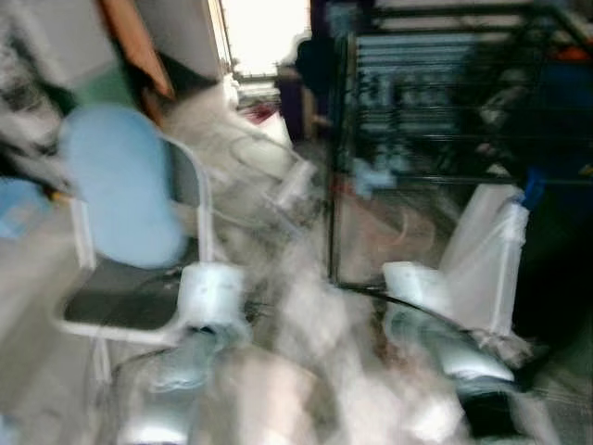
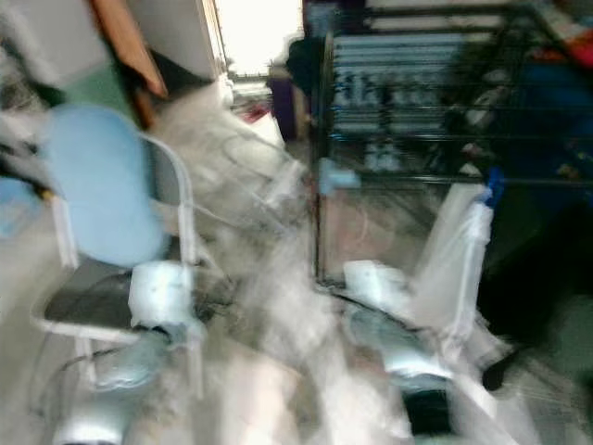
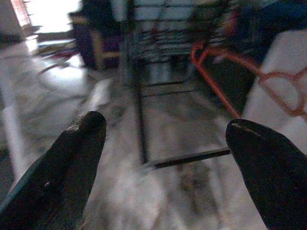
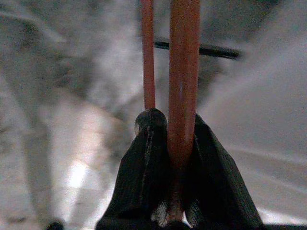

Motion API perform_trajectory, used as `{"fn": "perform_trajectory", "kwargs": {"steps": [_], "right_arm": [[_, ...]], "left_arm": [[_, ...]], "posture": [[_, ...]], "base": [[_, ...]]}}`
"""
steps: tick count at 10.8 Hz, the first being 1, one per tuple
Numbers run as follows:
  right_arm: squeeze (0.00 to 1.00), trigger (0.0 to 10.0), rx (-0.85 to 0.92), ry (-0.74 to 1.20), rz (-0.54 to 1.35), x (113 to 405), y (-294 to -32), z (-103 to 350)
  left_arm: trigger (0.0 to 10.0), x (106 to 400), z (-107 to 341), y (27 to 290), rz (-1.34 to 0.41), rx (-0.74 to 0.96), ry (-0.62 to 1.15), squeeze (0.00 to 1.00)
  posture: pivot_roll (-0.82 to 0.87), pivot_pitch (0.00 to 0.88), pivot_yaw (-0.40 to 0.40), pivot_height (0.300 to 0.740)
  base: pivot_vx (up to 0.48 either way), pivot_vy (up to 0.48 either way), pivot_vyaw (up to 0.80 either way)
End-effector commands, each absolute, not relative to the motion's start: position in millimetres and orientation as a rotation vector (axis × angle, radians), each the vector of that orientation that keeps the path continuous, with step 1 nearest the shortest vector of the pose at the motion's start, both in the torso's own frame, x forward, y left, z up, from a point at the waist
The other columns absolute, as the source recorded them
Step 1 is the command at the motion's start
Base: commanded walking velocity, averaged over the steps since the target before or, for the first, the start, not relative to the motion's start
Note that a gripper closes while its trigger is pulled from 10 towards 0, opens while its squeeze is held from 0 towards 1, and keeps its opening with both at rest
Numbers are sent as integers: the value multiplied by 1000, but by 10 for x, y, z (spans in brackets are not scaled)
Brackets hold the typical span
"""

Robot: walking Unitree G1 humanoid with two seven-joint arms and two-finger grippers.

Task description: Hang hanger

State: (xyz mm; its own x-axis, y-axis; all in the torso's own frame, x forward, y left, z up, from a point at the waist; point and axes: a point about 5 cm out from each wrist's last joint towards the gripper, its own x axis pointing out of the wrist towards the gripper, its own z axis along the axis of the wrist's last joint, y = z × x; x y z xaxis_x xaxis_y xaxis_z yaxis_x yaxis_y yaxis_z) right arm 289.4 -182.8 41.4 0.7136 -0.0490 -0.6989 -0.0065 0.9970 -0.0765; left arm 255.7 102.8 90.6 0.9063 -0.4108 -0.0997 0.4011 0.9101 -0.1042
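An orange hanger (image 4: 182, 72) is clamped between the two black fingers of my right gripper (image 4: 168, 120), its bars running straight out ahead. The same orange hanger (image 3: 216, 86) shows off to one side in the left wrist view, in front of a white surface. My left gripper (image 3: 165, 127) is open, its fingers (image 3: 79, 158) wide apart and holding nothing, pointing at the foot of a black wire rack (image 1: 445, 111). The eye views are blurred. Both silver arms, left (image 1: 199, 306) and right (image 1: 445, 343), reach forward low in the picture.
A chair with a light blue back (image 1: 120, 185) and a dark seat stands close on the left. A white object with a blue top (image 1: 496, 250) leans by the rack on the right. Pale marble floor (image 1: 306, 306) lies between them, with a bright doorway (image 1: 264, 32) behind.
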Motion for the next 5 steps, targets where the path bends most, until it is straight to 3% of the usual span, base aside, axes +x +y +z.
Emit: {"fn": "perform_trajectory", "kwargs": {"steps": [1, 4, 5], "right_arm": [[0, 10000, -53, 711, 22, 2993, -1638, 534], [0, 10000, -36, 703, -2, 3015, -1647, 549], [0, 10000, -24, 719, -11, 3011, -1651, 530]], "left_arm": [[10000, 2568, 906, 1203, -371, -51, 123, 0], [10000, 2566, 894, 1195, -377, -49, 135, 0], [10000, 2567, 892, 1192, -379, -48, 137, 0]], "posture": [[-13, 0, 35, 740], [-13, 0, 35, 740], [-11, 0, 35, 740]], "base": [[349, 300, 0], [0, 0, 0], [0, 0, -775]]}}
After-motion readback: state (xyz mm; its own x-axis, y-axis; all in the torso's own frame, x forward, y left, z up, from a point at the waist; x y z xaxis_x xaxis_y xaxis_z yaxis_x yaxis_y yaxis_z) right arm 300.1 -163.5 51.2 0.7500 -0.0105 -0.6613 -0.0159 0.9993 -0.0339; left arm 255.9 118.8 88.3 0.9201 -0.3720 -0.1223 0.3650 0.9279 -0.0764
